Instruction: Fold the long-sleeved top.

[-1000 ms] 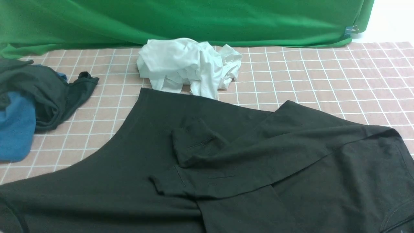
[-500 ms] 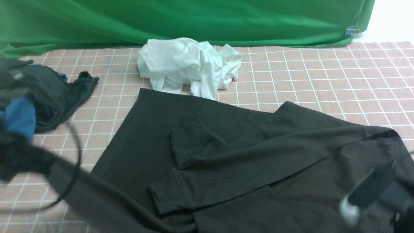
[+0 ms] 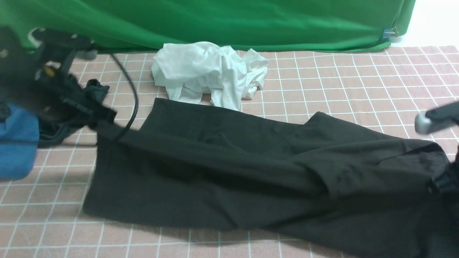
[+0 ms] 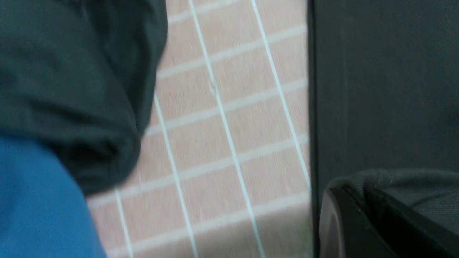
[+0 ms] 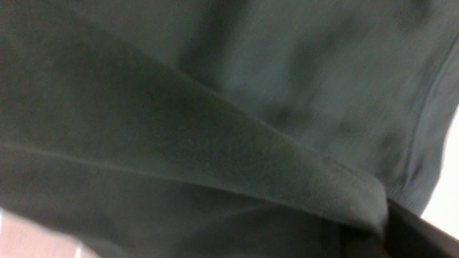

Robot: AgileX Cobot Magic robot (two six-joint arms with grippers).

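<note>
Left gripper [image 3: 102, 118]: pressed together on a corner of the long-sleeved top [image 3: 229, 172], cloth bunched over its jaw in the left wrist view. It sits at about nine o'clock from the middle of the front view, raised off the table, blurred. Judged purpose: carrying the near hem up and away so the bottom half folds over the upper half.

Right gripper [image 3: 443, 182]: at about three o'clock, mostly cut off by the edge of the front view. Jaws closed; the right wrist view is filled with dark cloth and a hemmed edge running right up to the jaw, so it appears to pinch the opposite corner of the same top. Judged purpose: matching the left side so the fold line stays straight.

Long-sleeved top: dark, spread across the middle of the table, stretched between the two grippers, a lifted flap doubling over the body, sleeves folded in on top of the body and still partly showing. Fold judged mid-way, not yet laid flat.

Dark greenish garment [image 3: 68, 107]: at nine to ten o'clock, just behind the left gripper, possibly touching; risk of snagging.

Blue shirt [image 3: 18, 143]: at nine o'clock, beside that garment.

White garment [image 3: 208, 73]: crumpled at twelve o'clock, just beyond the top's far edge.

Checked tablecloth [image 3: 358, 86]: pink, under everything.

Green backdrop [image 3: 229, 21]: hanging behind.
</note>
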